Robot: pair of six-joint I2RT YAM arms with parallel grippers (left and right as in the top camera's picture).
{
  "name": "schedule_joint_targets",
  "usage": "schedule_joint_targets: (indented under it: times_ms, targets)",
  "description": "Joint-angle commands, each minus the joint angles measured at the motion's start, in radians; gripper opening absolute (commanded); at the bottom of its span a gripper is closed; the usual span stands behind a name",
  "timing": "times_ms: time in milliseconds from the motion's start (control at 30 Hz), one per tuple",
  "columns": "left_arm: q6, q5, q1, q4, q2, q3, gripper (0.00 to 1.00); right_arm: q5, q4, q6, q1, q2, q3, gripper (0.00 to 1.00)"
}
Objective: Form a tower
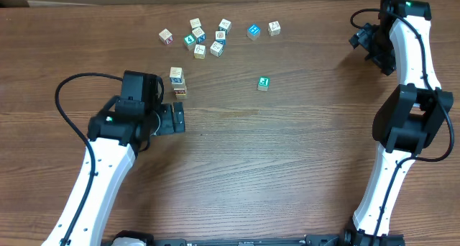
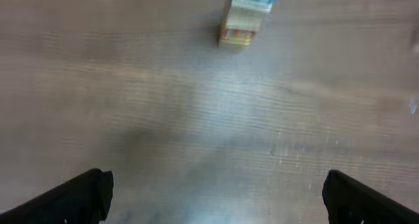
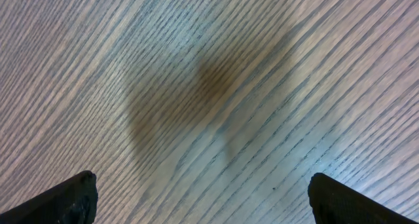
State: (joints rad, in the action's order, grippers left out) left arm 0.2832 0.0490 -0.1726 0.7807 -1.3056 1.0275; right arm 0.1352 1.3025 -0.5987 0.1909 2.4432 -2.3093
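Starting nearest you, your left hand (image 1: 178, 119) is well above the worktop (image 1: 273, 160) on the near side of the tower (image 1: 177, 83), pointing toward it. Its jaws are spread wide and released, with nothing between them. In the left wrist view the two dark fingers (image 2: 72, 198) show only at the bottom corners, and bare wood grain fills the gap. The tower stands apart from that hand, close ahead of it. From above it reads as a short upright column of pale cubes, though you cannot count them reliably from that angle. The left wrist view shows a pale block with red and yellow print at its base and a blue-faced block on top, cut off by the upper edge of the picture.

Level with the tower and well off to its right lies a single cube (image 1: 264, 83) with a teal face. Beyond the tower, farther from the arm bases, the loose cubes (image 1: 208, 37) are scattered in a band that runs off to its right.

Farthest out, well right of the tower and past that band, your right hand (image 1: 357, 39) is also released. Its jaws are wide, and its wrist view shows only bare worktop.
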Motion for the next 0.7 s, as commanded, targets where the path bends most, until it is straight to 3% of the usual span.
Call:
schedule_joint_targets:
  times_ms: [0,200,533,667]
  targets:
    - [0.009,0.006,-0.001,-0.087,0.058,-0.068,0.99,0.002,-0.001,0.0,0.003,-0.049,-0.009,1.0]
    - [0.009,0.006,-0.001,-0.223,0.134,-0.186,1.0,0.002,-0.001,0.001,0.003,-0.049,-0.008,1.0]
    - [0.009,0.006,-0.001,-0.304,0.306,-0.385,1.0,0.002,-0.001,0.001,0.003,-0.049,-0.009,1.0]
    - [0.009,0.006,-0.001,-0.476,0.389,-0.488,1.0,0.002,-0.001,0.001,0.003,-0.049,-0.008,1.0]
